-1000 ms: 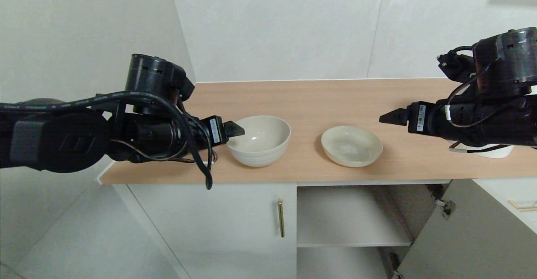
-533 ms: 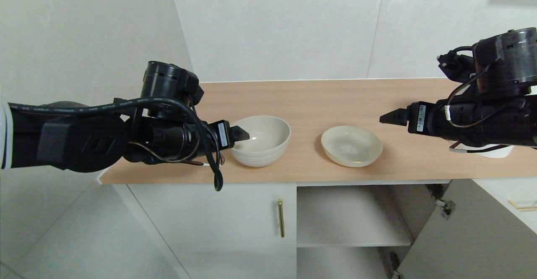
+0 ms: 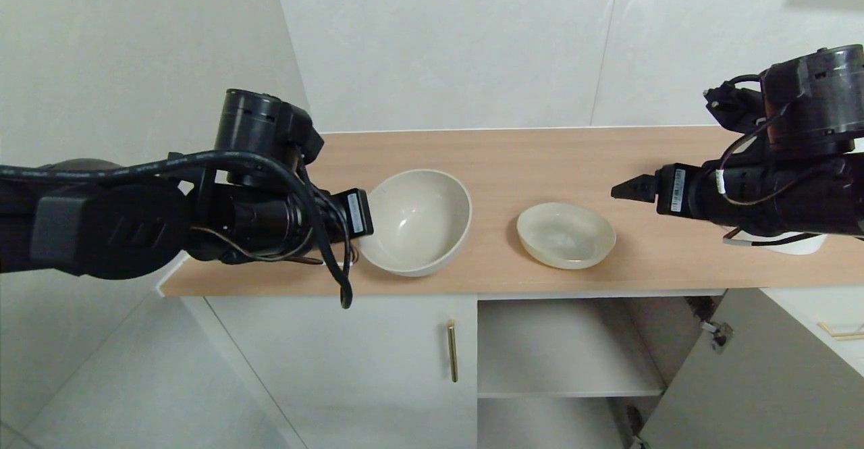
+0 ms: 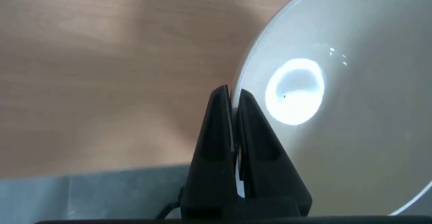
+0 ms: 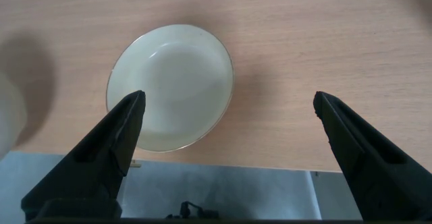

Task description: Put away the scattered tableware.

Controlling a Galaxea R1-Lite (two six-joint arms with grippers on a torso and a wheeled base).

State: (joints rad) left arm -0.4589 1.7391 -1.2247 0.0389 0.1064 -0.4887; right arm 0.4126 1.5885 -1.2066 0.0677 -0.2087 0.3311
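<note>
Currently, left gripper (image 4: 233, 92) pinched shut on the rim of the deep white bowl (image 3: 418, 223), bowl tilted over the wooden counter (image 3: 540, 159), shallow dish (image 3: 565, 234) flat beside it, right gripper (image 5: 228, 99) spread wide, holding nothing, above the counter right of the dish.

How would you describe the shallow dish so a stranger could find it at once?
On the wooden counter, above the open cabinet, sits a shallow pale dish. Unlike the deeper, tilted bowl to its left, it lies flat with a thin gold rim.
</note>
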